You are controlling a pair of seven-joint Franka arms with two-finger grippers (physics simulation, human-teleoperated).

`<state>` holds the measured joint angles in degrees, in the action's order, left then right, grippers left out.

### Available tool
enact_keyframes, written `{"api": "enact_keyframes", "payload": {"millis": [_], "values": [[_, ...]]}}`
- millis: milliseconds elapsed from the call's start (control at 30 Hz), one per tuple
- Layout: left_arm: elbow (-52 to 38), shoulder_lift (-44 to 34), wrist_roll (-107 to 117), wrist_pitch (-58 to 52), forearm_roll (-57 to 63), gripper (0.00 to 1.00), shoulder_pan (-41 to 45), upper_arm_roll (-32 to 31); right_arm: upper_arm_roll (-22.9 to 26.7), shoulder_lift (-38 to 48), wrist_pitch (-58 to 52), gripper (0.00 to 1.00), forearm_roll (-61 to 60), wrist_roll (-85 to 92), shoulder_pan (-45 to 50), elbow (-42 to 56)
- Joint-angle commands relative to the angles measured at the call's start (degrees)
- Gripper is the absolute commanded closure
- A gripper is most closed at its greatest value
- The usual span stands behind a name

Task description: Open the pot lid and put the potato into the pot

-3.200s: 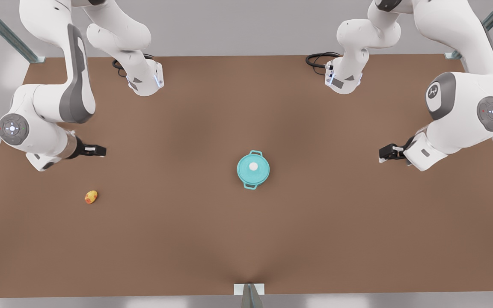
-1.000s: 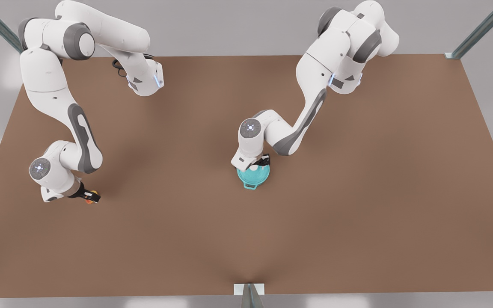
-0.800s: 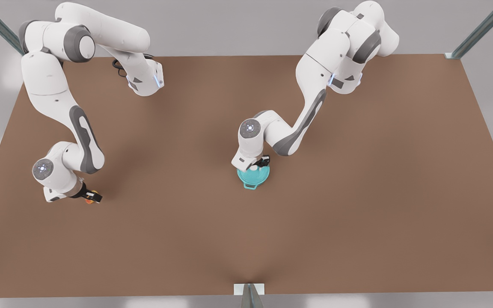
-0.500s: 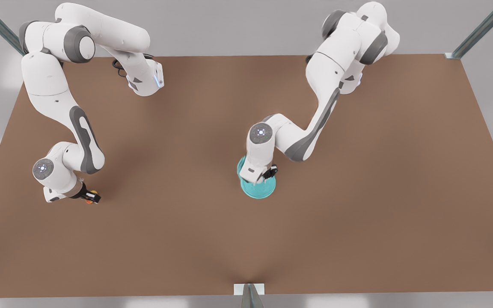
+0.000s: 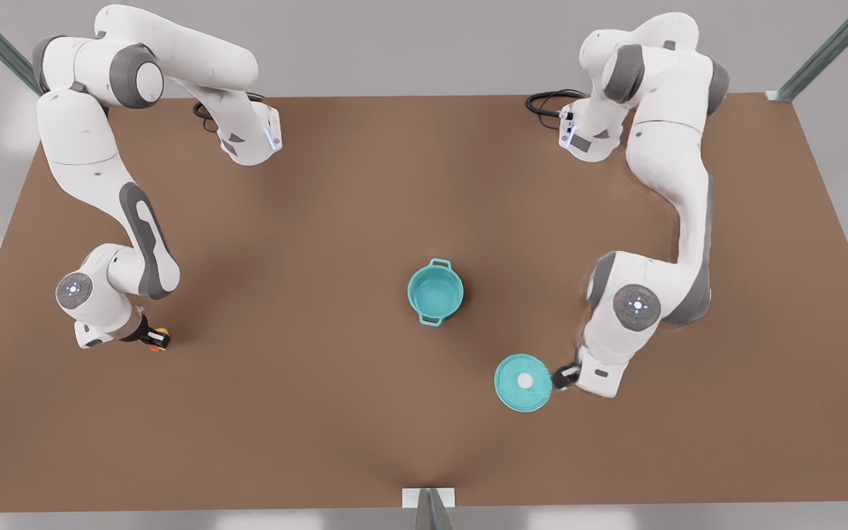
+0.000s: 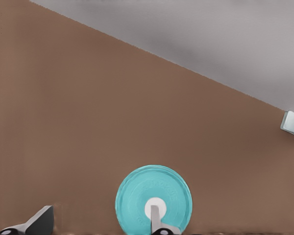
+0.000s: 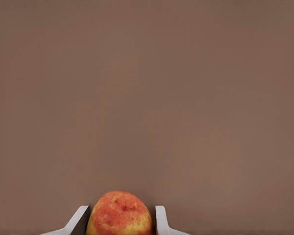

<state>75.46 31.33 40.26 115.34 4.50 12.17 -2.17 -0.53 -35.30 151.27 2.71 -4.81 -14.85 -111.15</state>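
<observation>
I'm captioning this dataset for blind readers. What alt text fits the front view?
An open teal pot stands mid-table; its lid lies flat off toward the front view's right, beside the left gripper. At the front view's left, the right gripper is down around the potato.

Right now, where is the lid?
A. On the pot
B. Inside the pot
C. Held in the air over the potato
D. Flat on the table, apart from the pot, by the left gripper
D: the lid lies flat on the table, well clear of the open pot, next to the left gripper, whose wide-open jaws the left wrist view shows.
</observation>
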Motion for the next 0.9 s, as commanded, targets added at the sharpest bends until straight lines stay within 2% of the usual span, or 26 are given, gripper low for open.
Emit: {"api": "enact_keyframes", "payload": {"millis": [0, 100, 133, 200, 267, 300, 367, 433, 600, 867], "values": [[6.87, -13.28, -41.05, -25.86, -5.02, 0.00, -2.84, 0.32, 0.00, 0.05, -0.09, 0.42, 0.02, 0.24, 0.00, 0.06], [8.92, -30.71, -38.15, -42.55, -6.61, 0.00, -4.00, 2.07, 0.00, 0.32, -0.36, 0.42, 0.02, 0.15, 0.00, 0.06], [6.63, -32.48, -41.13, -43.09, -6.43, 0.00, -4.35, 5.23, 0.00, 0.41, -0.36, 0.42, 0.02, 0.15, 0.09, 0.06], [9.17, -33.79, -44.83, -45.90, -7.75, 0.00, -5.23, 10.51, 0.00, 0.49, -0.44, 0.42, 0.02, 0.15, 0.00, 0.06], [11.73, -34.15, -44.83, -42.40, -11.71, 0.00, -4.97, 11.40, 0.00, 1.37, -0.71, 0.42, 0.02, -0.02, 0.09, 0.06], [17.33, -35.99, -44.48, -32.68, -11.36, 0.00, -4.79, 9.90, 0.00, 2.25, -1.41, 0.42, 0.02, -0.11, 0.09, 0.06], [27.44, -34.68, -44.39, -16.84, -9.87, 0.00, -5.23, 10.08, -0.09, 4.62, -4.92, 0.43, 0.02, -0.72, 0.26, 0.06], [20.53, -27.65, -44.83, -16.46, -7.92, 0.00, -5.31, 10.34, -0.35, 6.64, -8.09, 0.43, -0.33, -1.34, 0.61, 0.23], [19.11, -25.45, -44.92, -16.72, -7.58, 0.00, -4.96, 9.99, -3.25, 9.81, -12.83, 0.44, -0.33, -8.63, 0.88, 0.85], [14.28, -21.32, -44.66, -16.72, -7.23, 0.00, -4.26, 9.64, -17.84, 13.15, -27.95, 0.44, 0.46, -35.17, 0.97, 7.70]]}}
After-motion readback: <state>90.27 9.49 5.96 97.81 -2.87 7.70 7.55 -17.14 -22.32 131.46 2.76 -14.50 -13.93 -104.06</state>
